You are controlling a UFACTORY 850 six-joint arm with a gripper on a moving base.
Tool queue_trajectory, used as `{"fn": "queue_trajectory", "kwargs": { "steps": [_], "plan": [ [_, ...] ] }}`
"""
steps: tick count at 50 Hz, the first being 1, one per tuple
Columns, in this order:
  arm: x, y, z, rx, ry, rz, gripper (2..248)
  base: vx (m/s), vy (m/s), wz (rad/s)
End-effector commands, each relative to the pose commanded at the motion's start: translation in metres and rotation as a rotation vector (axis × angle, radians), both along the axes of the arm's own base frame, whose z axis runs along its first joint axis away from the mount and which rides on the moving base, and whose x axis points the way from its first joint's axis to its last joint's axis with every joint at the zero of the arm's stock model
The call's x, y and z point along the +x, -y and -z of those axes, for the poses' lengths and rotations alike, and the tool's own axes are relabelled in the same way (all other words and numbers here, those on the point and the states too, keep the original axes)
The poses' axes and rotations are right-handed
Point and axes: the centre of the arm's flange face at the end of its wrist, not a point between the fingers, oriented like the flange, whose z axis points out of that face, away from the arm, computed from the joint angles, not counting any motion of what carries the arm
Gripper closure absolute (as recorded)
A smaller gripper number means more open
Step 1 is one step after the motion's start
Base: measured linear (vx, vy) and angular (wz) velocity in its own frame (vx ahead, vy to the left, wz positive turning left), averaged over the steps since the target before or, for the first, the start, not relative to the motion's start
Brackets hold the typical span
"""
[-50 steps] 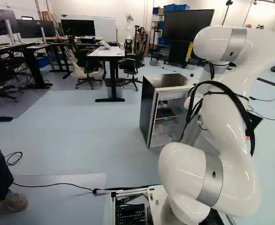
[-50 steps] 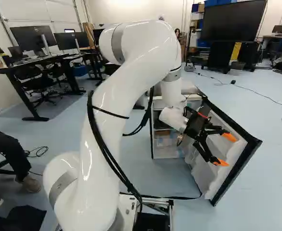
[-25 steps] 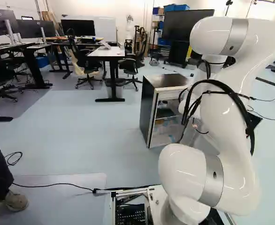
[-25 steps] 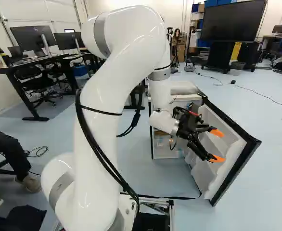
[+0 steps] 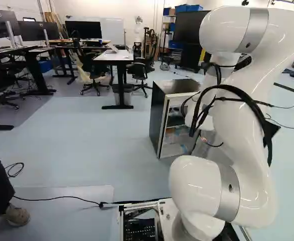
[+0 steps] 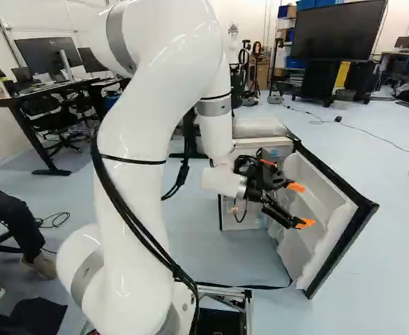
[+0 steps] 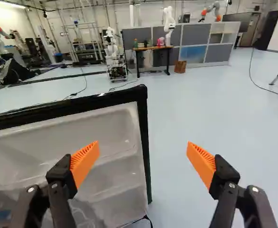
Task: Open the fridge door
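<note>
Pale floor [image 5: 87,140] bears the fridge [image 5: 158,118] right of the left base view's middle, door [image 6: 328,209] swung open, the empty gripper [image 6: 300,205] near its inner face, fingers spread wide.

Pale blue floor [image 5: 87,135], greyer patch far left. Fridge [image 5: 158,118] standing mid-floor, bit right, door open. White-topped table [image 5: 114,56] farther back, office chair [image 5: 141,70] just beside it. Loose black cable [image 5: 71,198] running across near left, looped cable [image 5: 22,165] close by. Another thin cable [image 6: 338,119] snaking along far right.
</note>
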Motion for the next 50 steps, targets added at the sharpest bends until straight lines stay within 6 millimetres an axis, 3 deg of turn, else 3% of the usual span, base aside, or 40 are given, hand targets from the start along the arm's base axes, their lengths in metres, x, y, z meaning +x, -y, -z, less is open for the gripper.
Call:
{"fn": "queue_trajectory", "kwargs": {
  "steps": [21, 50],
  "plan": [
    [-0.015, -0.041, -0.004, 0.011, -0.044, -0.203, 3, 0.0, 0.0, 0.0],
    [-0.015, -0.048, -0.007, 0.016, -0.042, -0.254, 3, 0.0, 0.0, 0.0]
  ]
}}
